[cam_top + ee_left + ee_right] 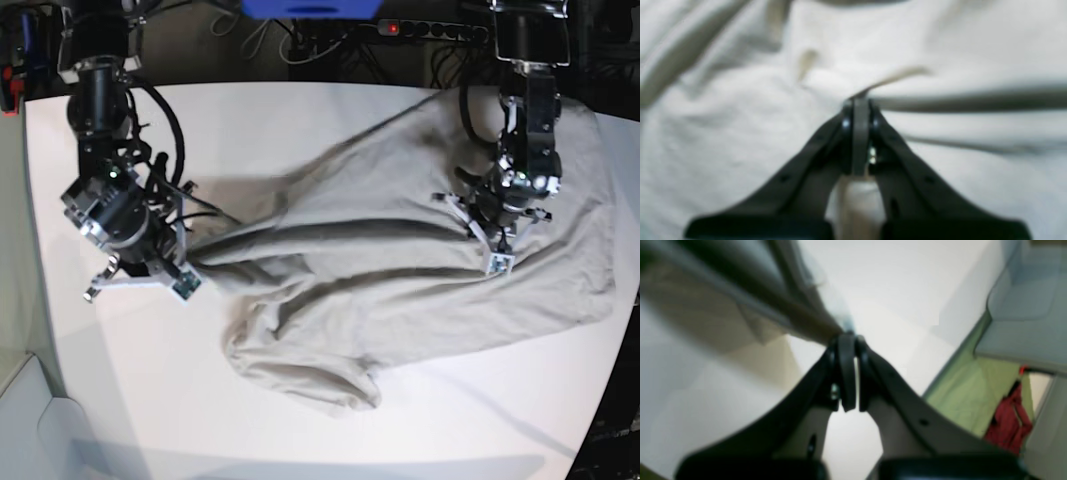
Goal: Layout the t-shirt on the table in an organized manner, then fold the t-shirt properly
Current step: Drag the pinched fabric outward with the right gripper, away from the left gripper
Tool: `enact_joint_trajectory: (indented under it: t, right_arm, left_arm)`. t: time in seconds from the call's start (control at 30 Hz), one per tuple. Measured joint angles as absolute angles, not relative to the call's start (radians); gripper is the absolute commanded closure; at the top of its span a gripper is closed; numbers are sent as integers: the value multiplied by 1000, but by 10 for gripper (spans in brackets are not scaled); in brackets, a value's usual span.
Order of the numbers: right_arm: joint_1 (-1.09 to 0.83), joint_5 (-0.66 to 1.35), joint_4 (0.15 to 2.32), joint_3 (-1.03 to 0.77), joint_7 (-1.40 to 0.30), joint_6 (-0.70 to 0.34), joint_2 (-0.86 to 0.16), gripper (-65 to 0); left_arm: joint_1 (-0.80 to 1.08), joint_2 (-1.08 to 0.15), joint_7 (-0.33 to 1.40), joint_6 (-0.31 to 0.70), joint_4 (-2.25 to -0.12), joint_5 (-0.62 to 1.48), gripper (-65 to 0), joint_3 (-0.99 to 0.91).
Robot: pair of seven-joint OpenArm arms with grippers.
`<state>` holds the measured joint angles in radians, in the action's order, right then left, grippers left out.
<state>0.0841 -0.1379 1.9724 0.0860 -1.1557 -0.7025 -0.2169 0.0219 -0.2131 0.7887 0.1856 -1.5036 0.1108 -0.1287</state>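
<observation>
The beige t-shirt [400,290] lies crumpled across the right half of the white table [300,120], stretched in taut folds toward the left. My right gripper [190,262] is shut on the shirt's left tip; the right wrist view shows the gripper [848,335] pinching a bunched strip of t-shirt [740,306] above the table [900,290]. My left gripper [478,240] holds the shirt's middle right. In the left wrist view this gripper [860,100] is shut on a raised fold of t-shirt [740,150].
A power strip [430,30] and cables lie behind the table's far edge, beside a blue object [310,8]. Past the table's edge in the right wrist view are a green floor [967,390] and a red item [1007,416].
</observation>
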Motion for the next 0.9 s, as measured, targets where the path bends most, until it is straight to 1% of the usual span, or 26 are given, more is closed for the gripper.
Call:
enact_joint_trajectory:
  t: [0.03,0.1,0.2,0.27,0.33,0.37,0.5,0.6,0.67,0.77,0.83,0.9]
  right_arm:
    - [88,-140,1973,75,-1156,-702,-218,-10]
    - [81,-150,1973,68,-1160,-702,-220,-56]
    - [35,-135,1973,74,-1155,-702,-261,-173]
    - [0,-157,1973,74,-1164,-703,-268,-249]
    - [-25,-139,1973,75,-1153,-703,-271,-293]
    - [-33,-134,1973,75,-1148,-702,-272,-302]
    - [-37,-134,1992,36,-1147,-702,-279,-302]
    - [-44,-154,1999,-33,-1156,-702,-279,-302]
    - [-50,-157,1999,-50,-1157,-702,-257,-302]
    - [-59,-132,1999,-46,-1148,-703,-236,-302]
    - [-72,-147,2003,-47,-1147,-702,-235,-301]
    - [-89,-150,2001,-47,-1158,-703,-210,-301]
  left_arm:
    - [25,-213,785,184,-1523,110,-1,-129]
    - [32,-213,781,184,-1553,113,-1,-129]
    - [35,-210,786,185,-1550,117,-1,-129]
    - [36,-216,785,184,-1549,113,-1,-129]
    - [36,-216,788,184,-1562,112,-1,-130]
    - [36,-215,789,184,-1575,112,-1,-130]
    - [36,-211,806,184,-1688,115,-1,-130]
    - [21,-174,832,184,-1719,112,-1,-135]
    - [-7,-156,844,187,-1706,120,-1,-133]
    - [-95,-136,822,186,-1596,115,-1,-130]
    - [-159,-110,812,185,-1452,111,-1,-133]
    - [-203,-94,831,186,-1317,109,-1,-131]
